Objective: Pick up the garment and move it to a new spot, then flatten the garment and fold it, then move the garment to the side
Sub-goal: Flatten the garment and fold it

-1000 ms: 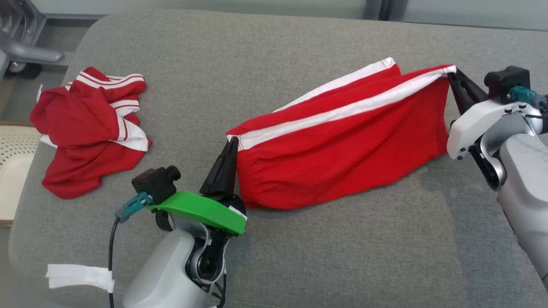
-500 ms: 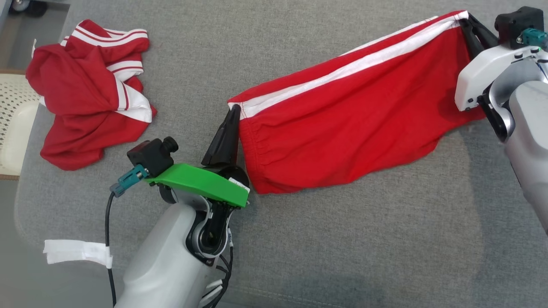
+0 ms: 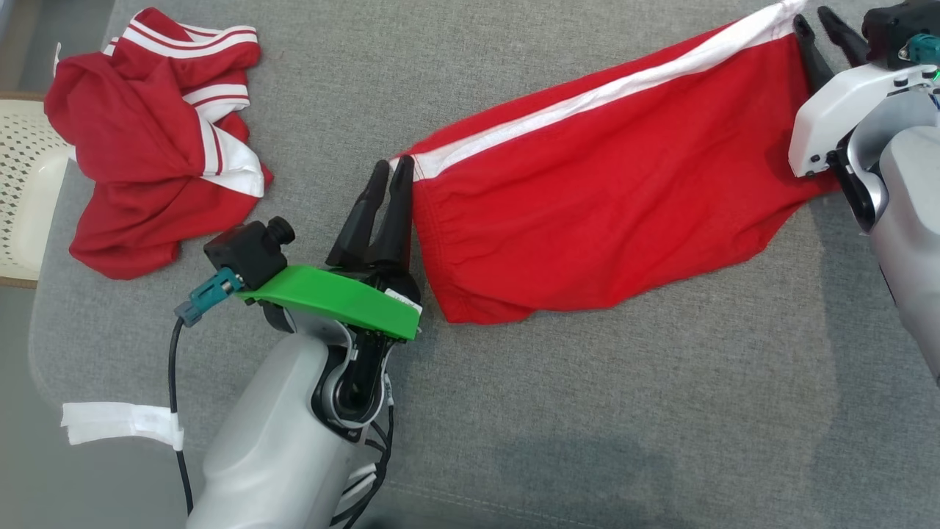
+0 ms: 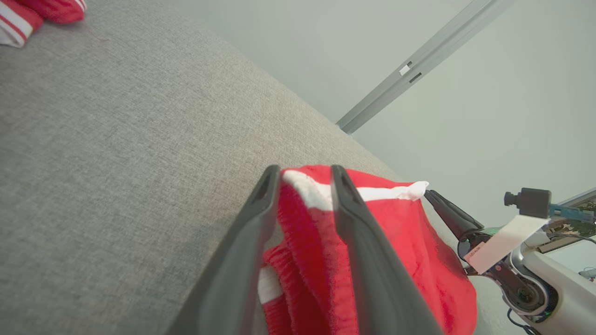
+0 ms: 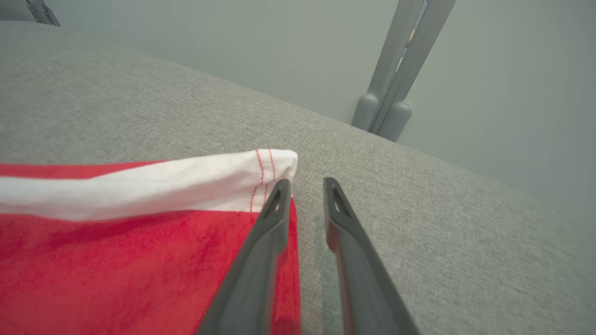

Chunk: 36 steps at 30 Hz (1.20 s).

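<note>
Two red garments, one gray cushion (image 3: 587,411), two grippers.

1. Garment (image 3: 602,198): red shorts with a white stripe (image 3: 587,95) along one edge. They lie spread lengthwise across the middle and right of the cushion. The gathered waistband (image 3: 433,220) is at the near end and the hem at the far end. The cloth is drawn out long with few wrinkles, probably so it rests flat before folding.

2. Left gripper (image 3: 391,163): at the waistband corner, fingers parted. In the left wrist view a ridge of cloth stands between them, loose and not pinched as far as can be seen.

3. Right gripper (image 3: 812,17): at the far stripe corner, fingers parted with nothing in the gap. The hem touches the outside of one finger.

4. Second garment (image 3: 147,147): red with white bands, crumpled, well apart at the cushion's far left. It seems to play no part in this step.

Note: the grippers sit at opposite ends of the striped edge, the natural places from which to stretch it straight. Judged status: the garment is laid in its new spot and mostly flattened, and the fold has not been made.
</note>
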{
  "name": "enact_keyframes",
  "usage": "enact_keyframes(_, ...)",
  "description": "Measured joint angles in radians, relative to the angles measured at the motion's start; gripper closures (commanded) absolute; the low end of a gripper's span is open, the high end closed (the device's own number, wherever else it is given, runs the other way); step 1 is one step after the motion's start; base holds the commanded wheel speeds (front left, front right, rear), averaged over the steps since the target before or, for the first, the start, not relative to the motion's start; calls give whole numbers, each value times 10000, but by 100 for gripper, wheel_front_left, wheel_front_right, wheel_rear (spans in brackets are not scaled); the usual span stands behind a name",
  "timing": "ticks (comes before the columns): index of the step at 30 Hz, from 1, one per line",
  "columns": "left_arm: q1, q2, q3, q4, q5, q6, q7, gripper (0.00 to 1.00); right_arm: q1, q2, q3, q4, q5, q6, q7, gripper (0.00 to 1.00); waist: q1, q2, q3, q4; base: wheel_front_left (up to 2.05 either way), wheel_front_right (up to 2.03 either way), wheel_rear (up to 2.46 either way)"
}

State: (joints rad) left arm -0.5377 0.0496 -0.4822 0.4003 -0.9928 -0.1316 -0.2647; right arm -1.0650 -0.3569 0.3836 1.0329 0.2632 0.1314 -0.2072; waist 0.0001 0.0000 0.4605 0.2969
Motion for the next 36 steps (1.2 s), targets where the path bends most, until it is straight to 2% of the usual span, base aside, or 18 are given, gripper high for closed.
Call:
enact_keyframes(6, 81, 2, 336, -65, 819, -2, 0, 0, 81, 199, -104, 128, 174, 0, -347, 0, 0, 0, -173, -140, 0, 0, 0)
enact_keyframes(14, 537, -2, 821, 100, 2263, 0, 0, 0, 1040, 504, 29, -61, 901, 0, -502, 0, 0, 0, -598, -352, 0, 0, 0)
enact_keyframes(22, 1017, -2, 930, 15, 2646, -2, 0, 0, 1690, 441, -127, 109, 1680, 0, -535, 0, 0, 0, -831, -182, 0, 0, 0)
enact_keyframes(31, 1310, 0, 905, -25, 2828, -2, 2, 0, 1998, 546, -226, 861, 2359, 0, -405, 0, -2, 0, -1030, 85, 0, 0, 0)
enact_keyframes(32, 1347, 0, 903, -31, 2834, 0, 0, 0, 2026, 589, -192, 901, 2418, 0, -366, 55, -2, 0, -1078, 91, 0, 0, 0)
enact_keyframes(33, 1392, 0, 909, -73, 2809, -2, 0, 0, 2058, 627, -184, 932, 2522, -6, -301, 85, -2, 0, -1126, 96, 0, 0, 0)
enact_keyframes(34, 1433, 0, 928, -123, 2661, -2, 0, 0, 2107, 642, -153, 941, 2621, -6, -280, 100, -2, 0, -1177, 97, 0, 0, 0)
enact_keyframes(36, 1460, 2, 940, -142, 2558, -2, 0, 0, 2169, 652, -115, 941, 2690, -6, -278, 100, -2, 0, -1223, 95, 0, 0, 0)
